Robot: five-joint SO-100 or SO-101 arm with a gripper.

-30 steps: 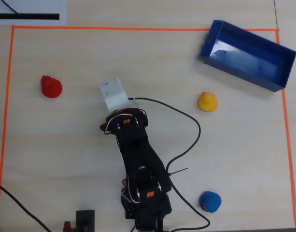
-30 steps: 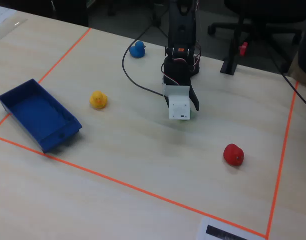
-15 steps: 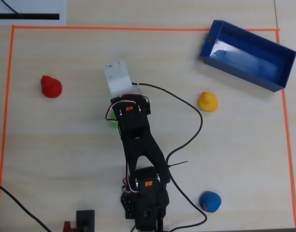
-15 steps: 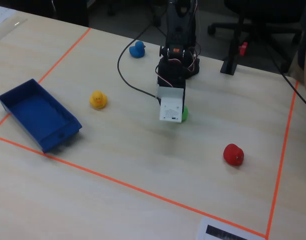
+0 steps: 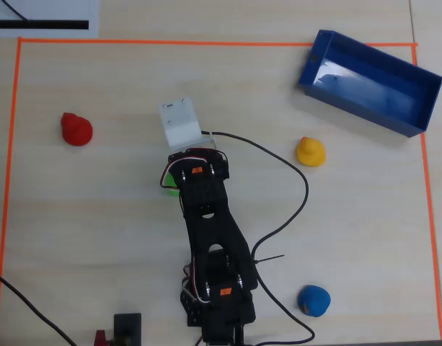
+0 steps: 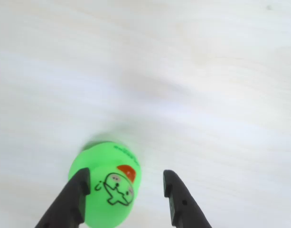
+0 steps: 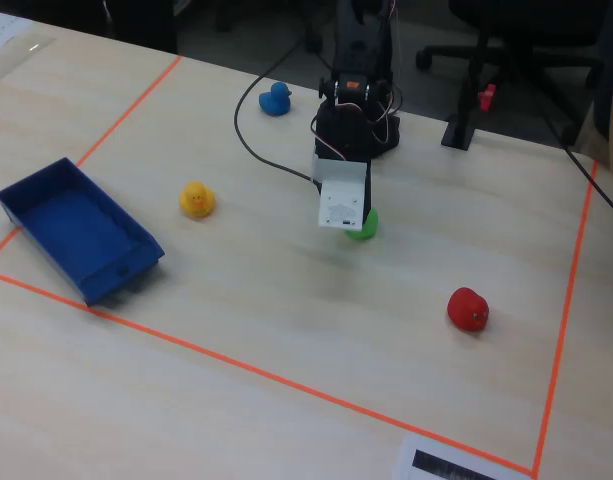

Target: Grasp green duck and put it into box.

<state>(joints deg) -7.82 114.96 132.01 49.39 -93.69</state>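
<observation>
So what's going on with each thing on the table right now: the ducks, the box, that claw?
Green duck: on the table, partly under one finger, not gripped.
Gripper: open, low over the green duck.
Box: empty, near the table corner.
Yellow duck: upright, untouched, nearest the box.
Red duck: on the table, alone.
Blue duck: by the arm's base.
</observation>
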